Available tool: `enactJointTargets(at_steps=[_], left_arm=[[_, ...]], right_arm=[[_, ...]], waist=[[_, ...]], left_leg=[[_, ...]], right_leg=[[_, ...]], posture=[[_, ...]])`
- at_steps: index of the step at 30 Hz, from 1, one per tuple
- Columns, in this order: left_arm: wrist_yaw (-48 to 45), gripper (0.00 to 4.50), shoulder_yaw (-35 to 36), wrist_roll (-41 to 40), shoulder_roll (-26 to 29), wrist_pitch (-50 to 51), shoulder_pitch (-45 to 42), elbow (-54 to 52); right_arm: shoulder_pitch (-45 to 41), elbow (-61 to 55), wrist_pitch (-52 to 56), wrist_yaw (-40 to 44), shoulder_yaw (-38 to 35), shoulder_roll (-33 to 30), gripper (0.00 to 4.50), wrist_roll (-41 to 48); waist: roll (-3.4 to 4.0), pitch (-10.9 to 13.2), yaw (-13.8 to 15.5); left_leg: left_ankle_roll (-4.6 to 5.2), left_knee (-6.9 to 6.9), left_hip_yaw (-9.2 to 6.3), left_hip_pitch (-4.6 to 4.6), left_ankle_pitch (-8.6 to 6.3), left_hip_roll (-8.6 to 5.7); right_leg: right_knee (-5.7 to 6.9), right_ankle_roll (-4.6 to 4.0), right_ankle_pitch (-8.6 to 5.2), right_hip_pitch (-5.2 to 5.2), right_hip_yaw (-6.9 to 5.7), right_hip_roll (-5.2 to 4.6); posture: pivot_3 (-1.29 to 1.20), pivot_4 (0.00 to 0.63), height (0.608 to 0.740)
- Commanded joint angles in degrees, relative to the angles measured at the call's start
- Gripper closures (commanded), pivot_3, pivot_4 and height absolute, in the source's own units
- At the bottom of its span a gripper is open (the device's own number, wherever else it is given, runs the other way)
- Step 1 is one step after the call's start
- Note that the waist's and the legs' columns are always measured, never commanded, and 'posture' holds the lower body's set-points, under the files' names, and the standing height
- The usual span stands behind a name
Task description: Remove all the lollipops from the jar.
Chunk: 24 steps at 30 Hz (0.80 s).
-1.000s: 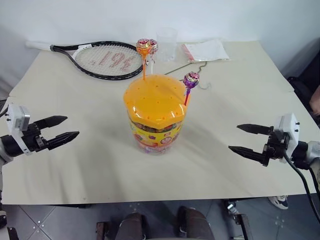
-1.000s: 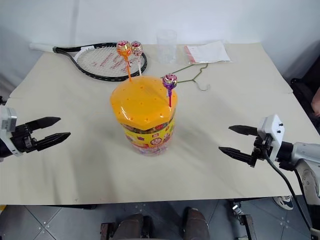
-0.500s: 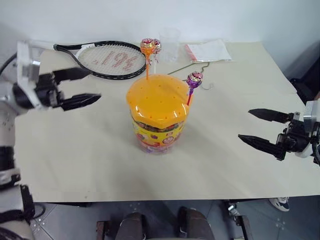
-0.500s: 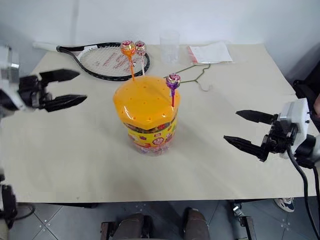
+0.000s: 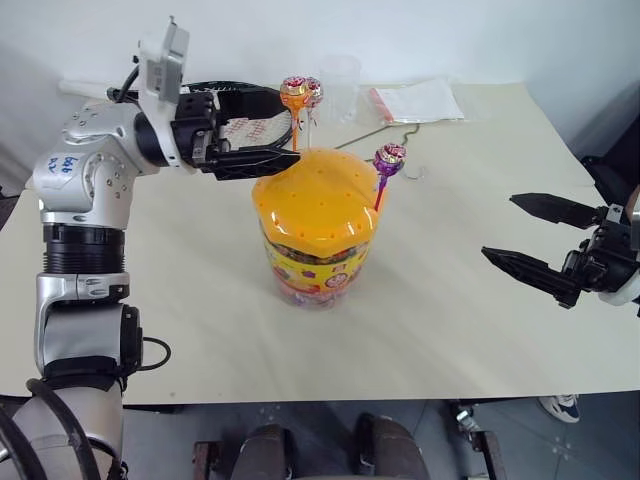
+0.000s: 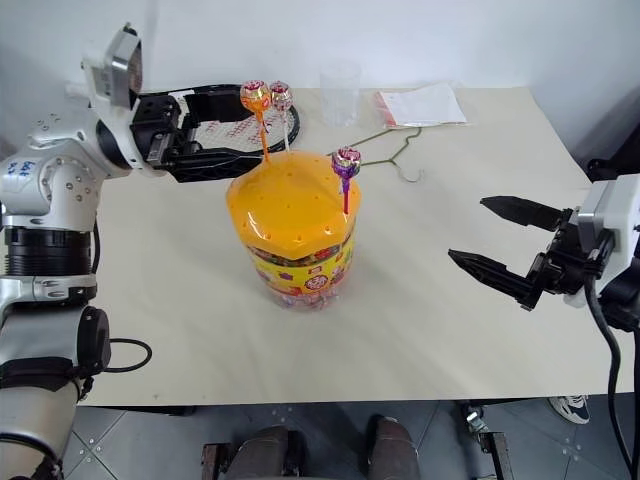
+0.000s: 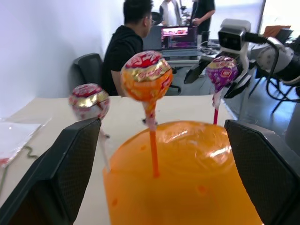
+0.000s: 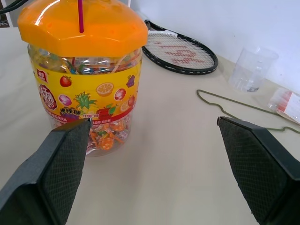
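The left gripper stands at about ten o'clock from the jar, level and pointing across toward it, its two black fingers spread wide with nothing between them. Seen along those fingers in the left wrist view, the orange lollipop sits squarely in the gap, its orange stick planted in the lid; the fingers flank it without touching.

The jar stands upright at the middle of the table, its orange domed lid on. All three lollipops are still stuck in the lid's holes: the orange one and the pinkish lollipop side by side at roughly eleven to twelve o'clock on the lid, the purple lollipop on its red stick at about two o'clock. Beyond the jar, at eleven o'clock, lies a tennis racket; a clear cup is at twelve, a wire hanger and a packet at one.

The right gripper hovers at three o'clock, well apart from the jar, jaws wide and empty.

I judge that the first removal is in hand: the approach to the orange lollipop. The next move calls for closing on its stick or head without catching the pinkish neighbour, then lifting straight up.
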Motion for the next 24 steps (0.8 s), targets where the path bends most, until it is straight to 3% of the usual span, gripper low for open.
enactJointTargets(at_steps=[1, 3, 6, 19, 24], left_arm=[[0.1, 0.00, -0.2, 0.2, 0.0, 2.5, -2.8, -0.1], [-0.3, 0.00, -0.7, 0.4, 0.4, 3.4, -3.2, -0.2], [-0.6, 0.59, -0.1, -0.3, -0.3, 3.4, -3.3, -0.3], [-1.6, 4.42, 0.6, -0.9, -0.3, 5.1, -3.8, -1.9], [1.8, 4.47, 3.1, -1.1, -1.6, 4.0, -6.5, 0.0]], right_arm=[[1.9, -3.2, -0.8, -1.5, -3.6, 1.0, 0.02, 1.4], [2.9, -3.9, -0.9, -2.0, -4.2, 1.3, 0.02, 1.5], [3.8, -4.4, -1.2, -2.6, -4.7, 1.7, 0.00, 1.5], [3.2, -3.4, -2.5, -3.2, -3.9, 1.5, 0.00, 0.8], [2.6, -2.3, -2.9, -2.7, -3.7, 1.3, 0.00, 0.8]], waist=[[0.00, 0.0, 0.0], [0.00, 0.0, 0.0], [0.00, 0.0, 0.1], [0.00, 0.0, 0.1], [-0.03, 0.0, 0.2]], left_leg=[[0.00, 0.01, 0.00, 0.00, 0.00, 0.00], [0.02, 0.04, 0.00, -0.02, -0.01, 0.00], [0.03, 0.11, -0.01, -0.03, -0.02, 0.01], [0.06, 0.18, -0.02, -0.04, -0.03, 0.01], [0.09, 0.26, -0.04, -0.10, -0.05, 0.01]], right_leg=[[0.00, 0.00, 0.00, 0.00, 0.01, 0.00], [0.00, 0.00, 0.00, 0.00, 0.01, 0.00], [0.03, 0.01, 0.00, 0.01, 0.02, 0.00], [0.07, 0.01, 0.01, 0.01, 0.05, 0.00], [0.06, 0.03, 0.02, 0.01, 0.03, 0.00]], posture=[[0.00, 0.150, 0.740], [0.00, 0.150, 0.740], [0.00, 0.150, 0.740], [0.00, 0.150, 0.740], [0.00, 0.150, 0.740]])
